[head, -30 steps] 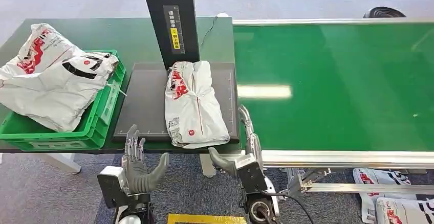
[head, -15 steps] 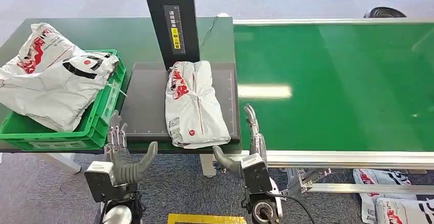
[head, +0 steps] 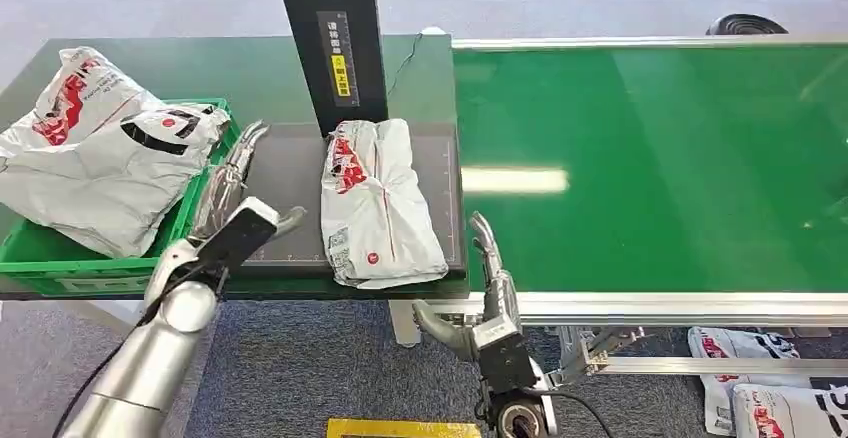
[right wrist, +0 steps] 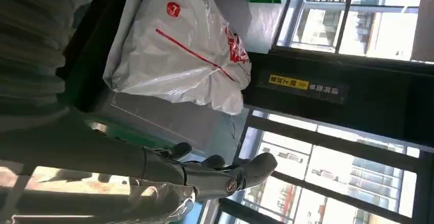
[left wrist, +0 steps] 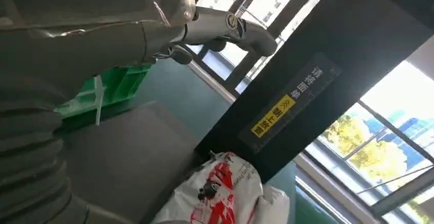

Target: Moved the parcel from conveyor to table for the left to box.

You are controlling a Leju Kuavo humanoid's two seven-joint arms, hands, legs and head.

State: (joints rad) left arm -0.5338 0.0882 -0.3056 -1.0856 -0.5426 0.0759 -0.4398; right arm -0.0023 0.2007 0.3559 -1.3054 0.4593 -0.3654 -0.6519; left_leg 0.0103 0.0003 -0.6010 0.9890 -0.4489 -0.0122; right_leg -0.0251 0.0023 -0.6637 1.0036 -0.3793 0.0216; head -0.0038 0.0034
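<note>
Parcel (head: 380, 203) lies on the dark mat (head: 290, 208) at frame centre, below the black post (head: 335, 43). Left hand (head: 228, 198) hovers centre-left, fingers spread, empty. Right hand (head: 480, 293) at lower centre, fingers apart, holding nothing.

This looks like a parcel-sorting station in a logistics test hall: a wide green conveyor belt (head: 650, 168) on an aluminium frame runs up beside a green counter (head: 250, 73) carrying a dark scanning pad (head: 290, 193) under a black post (head: 335, 43). White courier bags (head: 95, 163) fill a green crate (head: 195, 228), and more bags (head: 765, 383) lie on the grey carpet (head: 330, 368). Tall windows (right wrist: 353, 178) show in the right wrist view.
</note>
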